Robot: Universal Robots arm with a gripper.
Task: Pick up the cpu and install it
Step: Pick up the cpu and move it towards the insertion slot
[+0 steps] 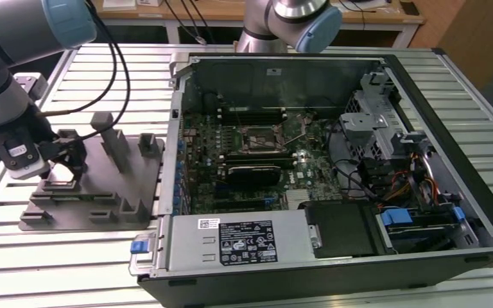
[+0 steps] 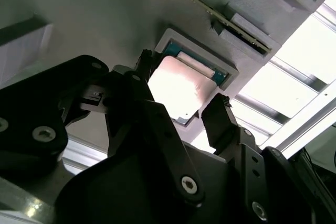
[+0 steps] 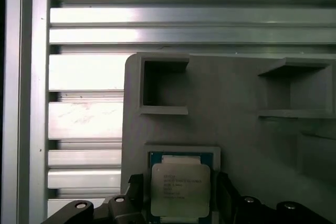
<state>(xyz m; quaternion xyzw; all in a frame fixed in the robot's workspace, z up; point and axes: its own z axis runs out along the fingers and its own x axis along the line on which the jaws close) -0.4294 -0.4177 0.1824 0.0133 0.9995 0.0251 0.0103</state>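
The gripper [image 1: 65, 168] hangs low over the grey fixture [image 1: 75, 215], which lies on the slatted table [image 1: 101, 64] near its edge on the exterior view's left. The open case [image 1: 452, 128] takes up the table's other side.

The cpu [image 3: 181, 188] lies flat in a shallow framed pocket of the fixture, metal top up. The pocket is close to the fixture's edge that faces away from the case. In both wrist views the chip sits straight below the gripper, squarely between the two black fingers [image 3: 226, 192].

The fingers are spread, one on each of two opposite sides of the chip. In the first wrist view we see a thin strip of the pocket's grey frame between each finger and the chip's rim. From this we judge that they bracket it without pinching it (the second wrist view is too washed out over the chip to settle contact).

The chip is close to square, so it has no long axis to line up. What matters is that its sides run parallel to the finger faces, and they appear to.

The socket [image 1: 259, 138] sits on the board inside the case, well apart from the fixture. The cpu is not yet lifted, and we judge the task to be at the grasp.
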